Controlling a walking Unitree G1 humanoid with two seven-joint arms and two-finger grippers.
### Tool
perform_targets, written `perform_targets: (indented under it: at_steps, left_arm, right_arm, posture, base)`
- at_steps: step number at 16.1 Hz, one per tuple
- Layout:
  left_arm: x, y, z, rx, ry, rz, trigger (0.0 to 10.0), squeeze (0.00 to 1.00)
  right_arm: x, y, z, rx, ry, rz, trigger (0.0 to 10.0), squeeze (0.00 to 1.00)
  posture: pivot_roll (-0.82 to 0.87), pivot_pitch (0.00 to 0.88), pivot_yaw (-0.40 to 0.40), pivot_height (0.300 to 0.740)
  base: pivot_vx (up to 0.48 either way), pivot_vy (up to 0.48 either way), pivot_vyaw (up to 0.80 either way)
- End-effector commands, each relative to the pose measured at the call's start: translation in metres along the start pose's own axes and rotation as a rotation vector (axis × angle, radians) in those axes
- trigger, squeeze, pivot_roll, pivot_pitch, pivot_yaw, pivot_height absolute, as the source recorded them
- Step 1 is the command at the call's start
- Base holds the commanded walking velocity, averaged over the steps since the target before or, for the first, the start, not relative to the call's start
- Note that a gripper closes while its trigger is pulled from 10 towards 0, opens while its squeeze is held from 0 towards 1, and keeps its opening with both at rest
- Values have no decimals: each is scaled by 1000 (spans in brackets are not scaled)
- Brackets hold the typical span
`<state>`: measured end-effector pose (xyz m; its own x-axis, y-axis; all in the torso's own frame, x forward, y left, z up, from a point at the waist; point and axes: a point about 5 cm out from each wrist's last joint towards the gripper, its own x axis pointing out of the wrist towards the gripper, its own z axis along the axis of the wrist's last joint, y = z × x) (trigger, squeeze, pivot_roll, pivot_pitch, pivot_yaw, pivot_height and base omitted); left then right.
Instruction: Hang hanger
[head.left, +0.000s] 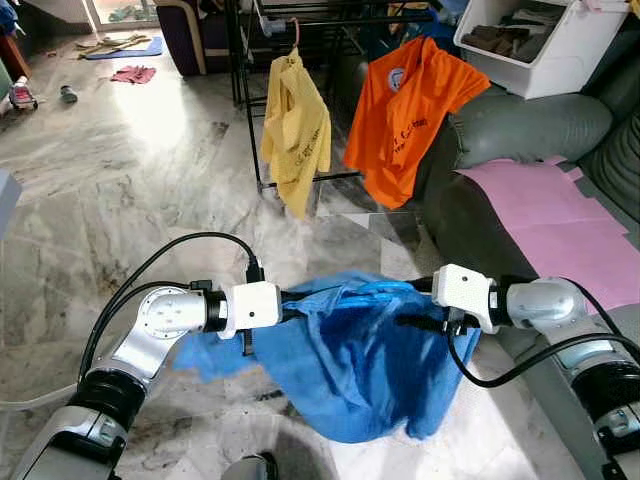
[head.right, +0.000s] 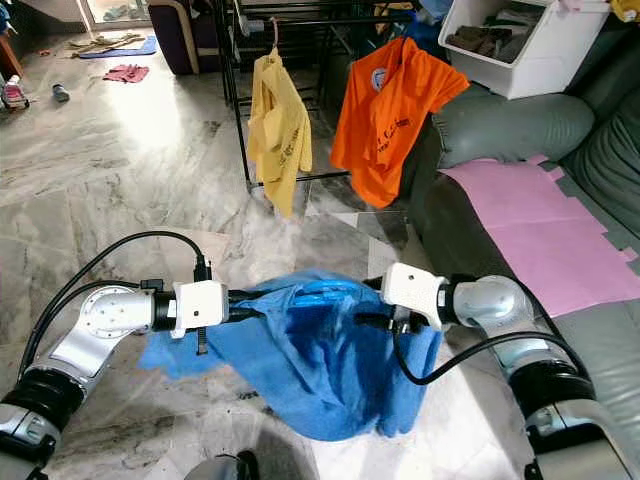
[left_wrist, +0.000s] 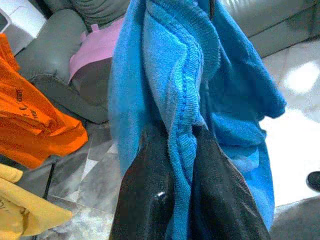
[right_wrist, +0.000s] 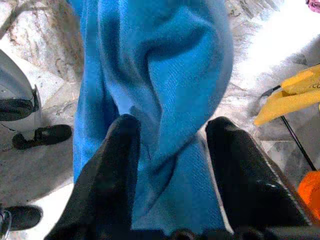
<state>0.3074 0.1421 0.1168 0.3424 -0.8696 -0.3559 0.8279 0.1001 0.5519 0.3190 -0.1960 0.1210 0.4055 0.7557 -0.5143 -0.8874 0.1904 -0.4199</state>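
Stretched crosswise between the left claw (head.left: 290, 305) and right claw (head.left: 415, 300), only the left clenched on it, the blue garment (head.left: 350, 370) faces the drying rack (head.left: 245, 100) straight ahead, across the floor

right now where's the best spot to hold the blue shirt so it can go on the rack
By its top edge, as now: the left gripper pinches the ribbed hem of the blue shirt and the right gripper has its fingers around a fold, each coming in from its own side, so the cloth hangs free below.
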Motion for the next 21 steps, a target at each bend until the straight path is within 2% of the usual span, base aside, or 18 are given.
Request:
perform_targets:
  at_steps: [1, 14, 21]
  left_arm:
    - [1, 6, 8, 37, -37, 7, 0, 0]
    - [1, 10, 2, 48, -9, 61, 0, 0]
    - [-1, 29, -1, 113, 53, 238, 0, 0]
  right_arm:
    - [-1, -2, 3, -12, -7, 16, 0, 0]
    - [0, 4, 3, 5, -27, 38, 0, 0]
    - [0, 3, 3, 23, -37, 15, 0, 0]
  posture:
    - [4, 69, -46, 740]
    - [-2, 66, -44, 740]
    - [-1, 62, -44, 740]
  base:
    - [0, 0, 0]
    - [0, 0, 0]
    - [0, 0, 0]
